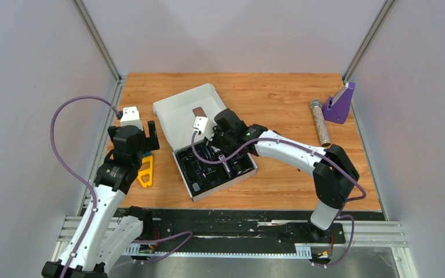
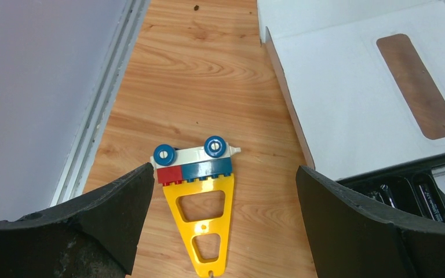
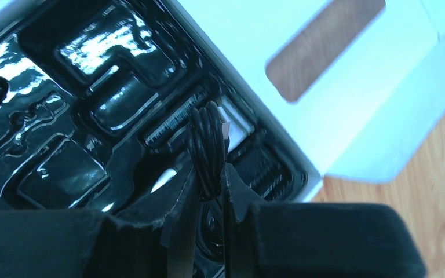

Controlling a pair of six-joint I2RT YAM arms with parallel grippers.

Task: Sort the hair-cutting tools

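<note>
One white box (image 1: 177, 116) holds one black tray (image 3: 64, 168). The left gripper (image 2: 225, 171) gapes wide over one yellow triangle (image 2: 203, 227). The right gripper (image 3: 208, 182) pinches one coiled cord (image 3: 207, 145) above the tray, whose other contents are only partly lost in glare.

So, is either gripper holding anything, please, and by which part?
The right gripper pinches the coiled black cord across its bundled loops; the left gripper is open, holding nothing.
</note>
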